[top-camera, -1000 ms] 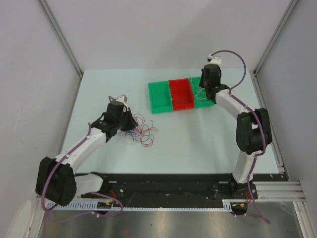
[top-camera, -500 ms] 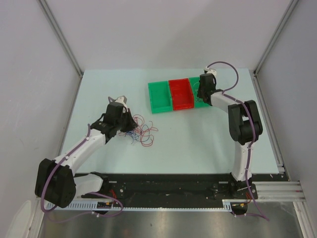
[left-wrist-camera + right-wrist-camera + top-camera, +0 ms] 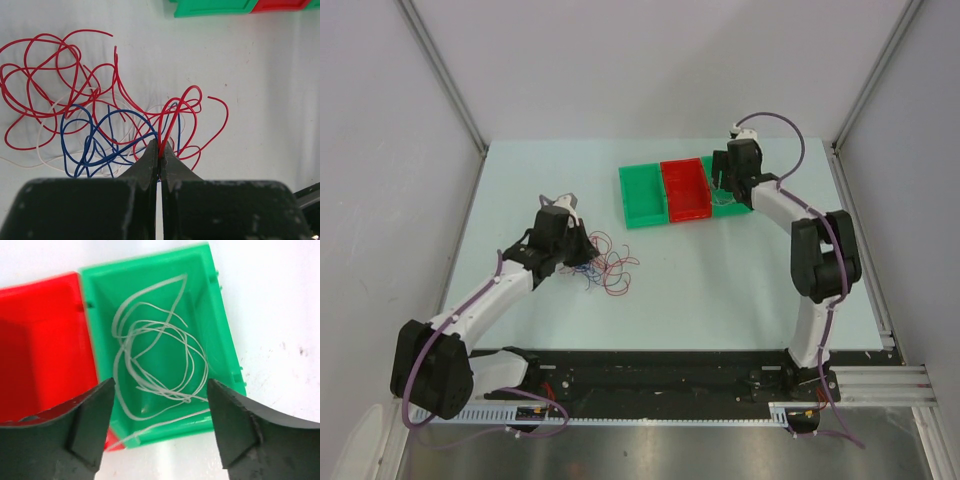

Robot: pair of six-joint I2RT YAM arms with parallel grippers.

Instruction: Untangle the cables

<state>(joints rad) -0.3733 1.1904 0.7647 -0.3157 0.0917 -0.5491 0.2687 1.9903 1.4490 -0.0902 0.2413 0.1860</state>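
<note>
On the pale table (image 3: 720, 290), the green bin (image 3: 215, 330) right of the red bin (image 3: 40, 340) holds a whitish cable (image 3: 160, 355), with the right gripper (image 3: 160, 425) spread above it. Well left of the red bin, the left gripper (image 3: 159, 146) pinches a red cable (image 3: 170, 126) in the tangle (image 3: 605, 265).

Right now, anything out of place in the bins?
One thing: in the right green bin, the whitish cable is mostly coiled inside, but one strand appears to lie over the rim nearest the camera and trail out toward the red bin. The right end effector hovers open above it.

Red bin (image 3: 686, 190), two green bins (image 3: 642, 196), table (image 3: 720, 290)
</note>
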